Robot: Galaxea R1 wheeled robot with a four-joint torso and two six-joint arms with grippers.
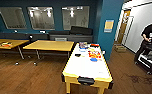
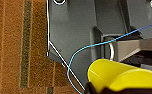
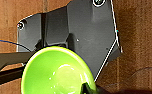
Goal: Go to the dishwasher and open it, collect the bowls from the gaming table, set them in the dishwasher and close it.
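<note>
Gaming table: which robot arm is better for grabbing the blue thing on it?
Right, probably: the gaming table and blue item lie toward the robot's right. But neither is free: the right end effector holds a green bowl, the left end effector a yellow bowl.

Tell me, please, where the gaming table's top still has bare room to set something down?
The gaming table is bare across its white near half, between the black end slot and the centre graphics. The far end is crowded with small colourful items.
</note>
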